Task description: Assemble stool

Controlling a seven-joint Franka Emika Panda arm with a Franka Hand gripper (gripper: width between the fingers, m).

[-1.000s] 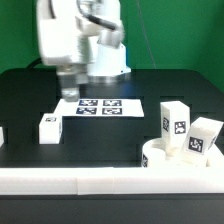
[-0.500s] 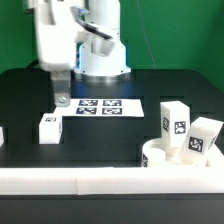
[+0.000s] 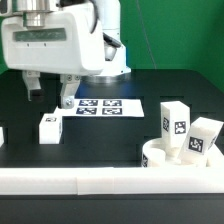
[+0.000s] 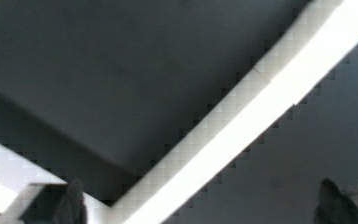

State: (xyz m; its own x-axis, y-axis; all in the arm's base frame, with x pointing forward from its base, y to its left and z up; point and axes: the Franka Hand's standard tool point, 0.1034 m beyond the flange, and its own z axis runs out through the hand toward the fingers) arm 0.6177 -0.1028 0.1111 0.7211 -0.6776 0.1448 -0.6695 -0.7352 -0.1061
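Observation:
The round white seat (image 3: 178, 158) lies at the front on the exterior view's right. Two white legs with tags stand on it: one upright (image 3: 175, 122) and one tilted (image 3: 205, 138). A third leg (image 3: 48, 127) lies alone on the black table on the exterior view's left. My gripper (image 3: 50, 92) hangs open and empty above and a little behind that leg, apart from it. In the wrist view the gripper (image 4: 202, 205) shows only its two dark fingertips (image 4: 51, 205), set wide apart, with no stool part between them.
The marker board (image 3: 100, 105) lies flat just right of the gripper, in front of the robot base. The long white bar (image 3: 90, 180) runs along the table's front edge. A white band (image 4: 247, 110) crosses the wrist view diagonally. A small white object (image 3: 2, 135) shows at the left border.
The arm has swung forward and to the exterior view's left. The hand now looms larger, with both fingers showing apart above the lone leg. The stool parts have not moved.

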